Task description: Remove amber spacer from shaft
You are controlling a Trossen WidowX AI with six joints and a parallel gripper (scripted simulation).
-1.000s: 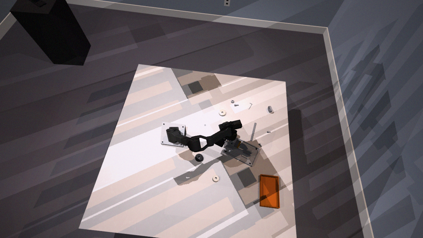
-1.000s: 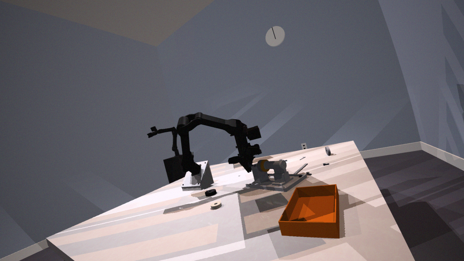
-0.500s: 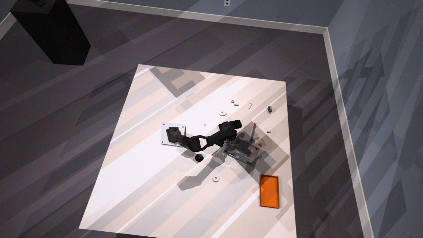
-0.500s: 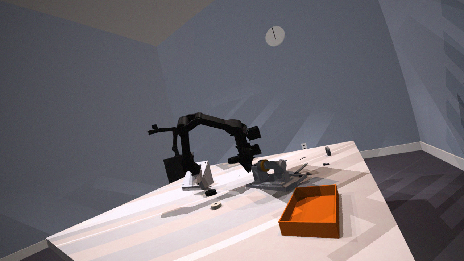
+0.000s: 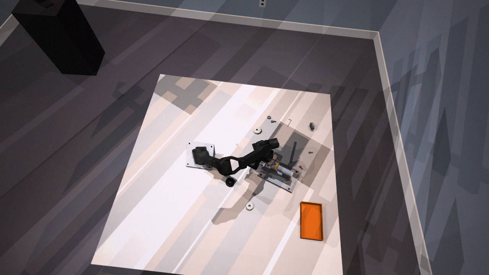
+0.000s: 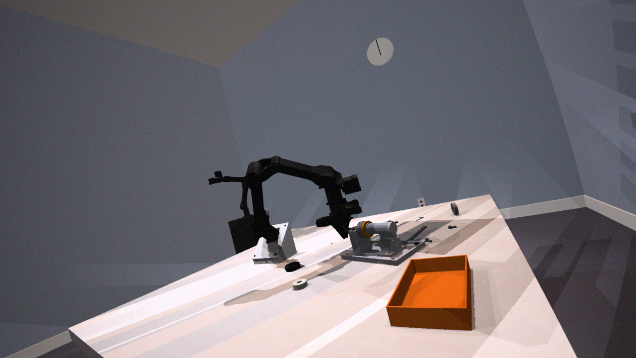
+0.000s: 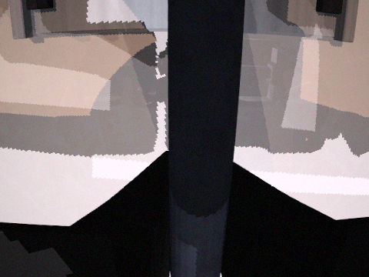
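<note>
The amber spacer (image 5: pixel 276 166) (image 6: pixel 364 229) is up on the fixture, between the near grey block (image 6: pixel 359 242) and the pale grey cylinder (image 5: pixel 284 170) (image 6: pixel 380 227) at the far block (image 6: pixel 389 243). It is not on the table. My gripper (image 6: pixel 346 234) (image 7: pixel 190 162) is shut on the dark shaft (image 7: pixel 205 96) at the fixture's arm side. The shaft runs up the wrist view between the black fingers towards the fixture base. The arm hides the fingertips in the top view. How far the shaft reaches inside the housing is hidden, and other spacers cannot be told apart.
An orange tray (image 5: pixel 311 222) (image 6: pixel 429 317) stands in front of the fixture. A black ring (image 5: pixel 229 183) (image 6: pixel 292 266) and a pale ring (image 5: pixel 249 207) (image 6: pixel 299 284) lie on the near side. Another pale ring (image 5: pixel 257 131), a flat bar (image 5: pixel 293 152) and a grey disc (image 5: pixel 311 125) (image 6: pixel 453 208) are behind.
</note>
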